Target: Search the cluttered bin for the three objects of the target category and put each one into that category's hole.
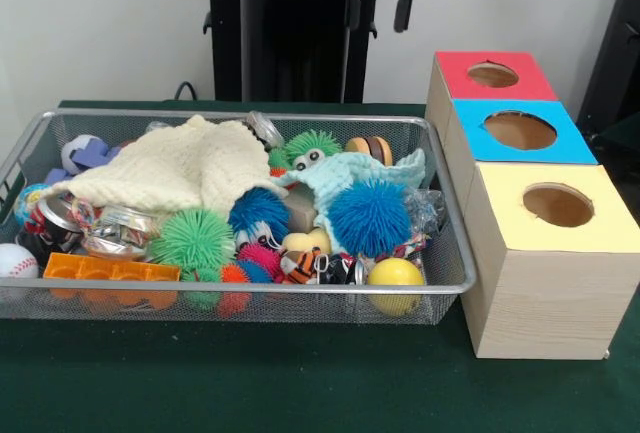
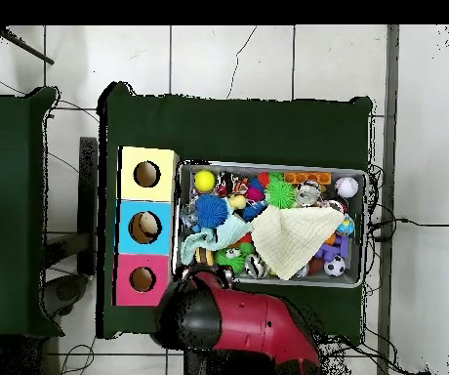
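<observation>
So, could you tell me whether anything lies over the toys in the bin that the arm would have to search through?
Yes. A cream knitted cloth is draped over the left and middle of the wire mesh bin, hiding whatever lies beneath. A pale blue cloth covers part of the right side. The holes in the boxes beside the bin are open.

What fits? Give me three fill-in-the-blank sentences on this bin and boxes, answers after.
The middle box has a ___ top.
The plain ball in the bin nearest the boxes is ___.
Each box top has one round ___.
Answers: blue; yellow; hole.
</observation>
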